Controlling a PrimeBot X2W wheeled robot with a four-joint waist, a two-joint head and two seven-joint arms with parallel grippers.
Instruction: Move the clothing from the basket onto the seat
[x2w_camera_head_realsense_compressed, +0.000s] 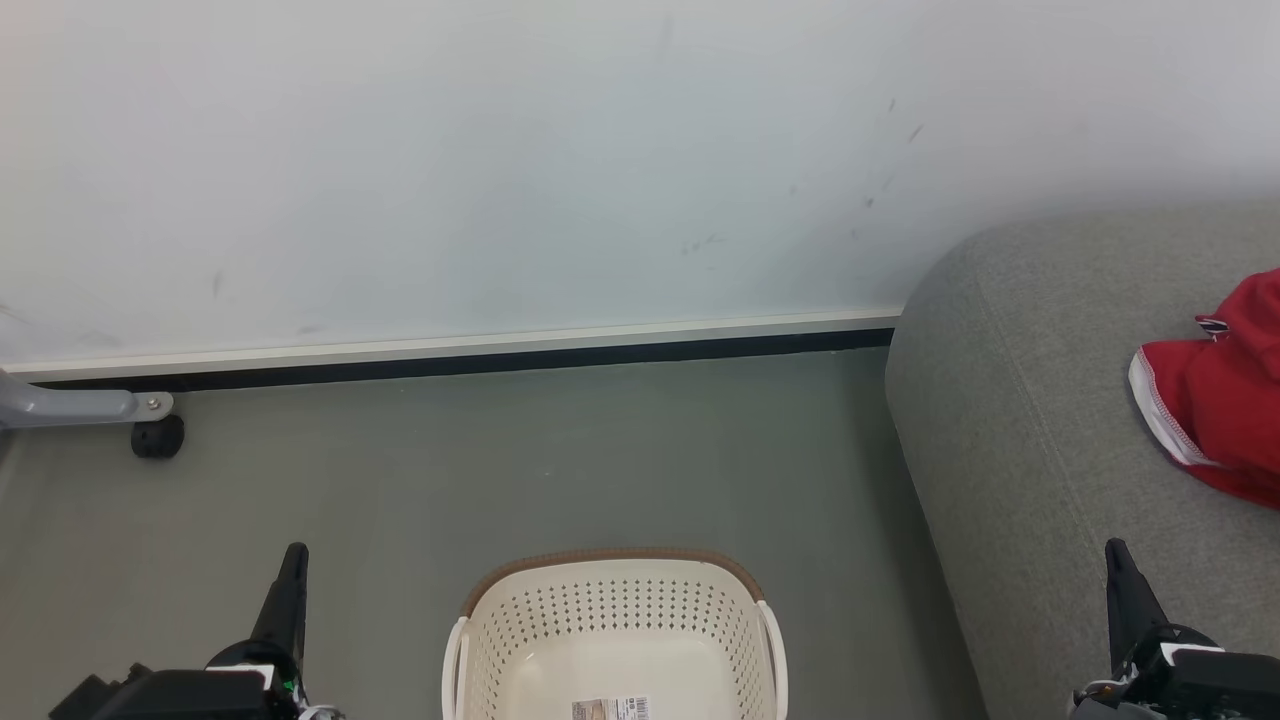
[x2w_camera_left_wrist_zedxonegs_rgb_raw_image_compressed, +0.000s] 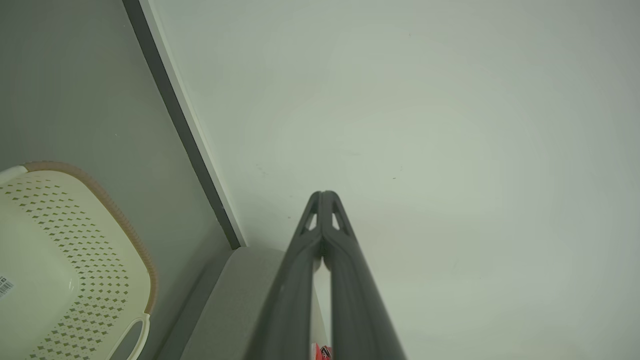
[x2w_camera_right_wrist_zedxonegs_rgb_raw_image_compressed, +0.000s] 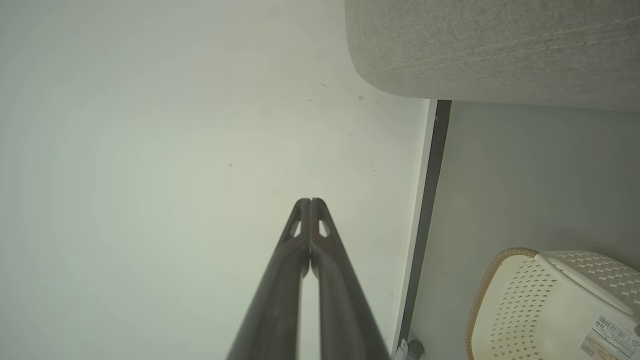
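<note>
**Head view**
- Basket (x2w_camera_head_realsense_compressed: 615, 556): cream, perforated, brown rim band, standing on the grey floor (x2w_camera_head_realsense_compressed: 560, 450). The part of its inside in view holds a label (x2w_camera_head_realsense_compressed: 610, 708) and no fabric.
- Seat (x2w_camera_head_realsense_compressed: 1020, 420): grey upholstery, to the basket's right and just apart from it.
- Clothing (x2w_camera_head_realsense_compressed: 1220, 400): red with white-stitched hem, lying crumpled on the seat, well to the right of the basket. Judged as not yet delivered, since it rests outside the basket.
- Left claw (x2w_camera_head_realsense_compressed: 292, 570): left of the basket, over the floor, clenched on nothing.
- Right claw (x2w_camera_head_realsense_compressed: 1120, 570): right of the basket, over the seat's near edge, likewise clenched and empty. Both are apparently parked either side of the basket.
- Caster (x2w_camera_head_realsense_compressed: 157, 437): black wheel on a grey leg, far left of the basket, by the skirting (x2w_camera_head_realsense_compressed: 450, 350) under the pale wall (x2w_camera_head_realsense_compressed: 500, 150).

**Left wrist view**
- Left claw (x2w_camera_left_wrist_zedxonegs_rgb_raw_image_compressed: 324, 195): tips pressed together, aimed at the wall.
- Basket (x2w_camera_left_wrist_zedxonegs_rgb_raw_image_compressed: 125, 225): at the lower left, interior bare as far as seen.
- Seat (x2w_camera_left_wrist_zedxonegs_rgb_raw_image_compressed: 235, 300): beyond the basket; a red sliver of clothing (x2w_camera_left_wrist_zedxonegs_rgb_raw_image_compressed: 322, 351) peeps between the fingers.

**Right wrist view**
- Right claw (x2w_camera_right_wrist_zedxonegs_rgb_raw_image_compressed: 310, 201): closed tight, holding nothing.
- Basket (x2w_camera_right_wrist_zedxonegs_rgb_raw_image_compressed: 520, 300): at the lower right, showing no garment, only the label (x2w_camera_right_wrist_zedxonegs_rgb_raw_image_compressed: 607, 332).
- Seat (x2w_camera_right_wrist_zedxonegs_rgb_raw_image_compressed: 500, 45): rounded corner, across the floor from the basket.
</note>
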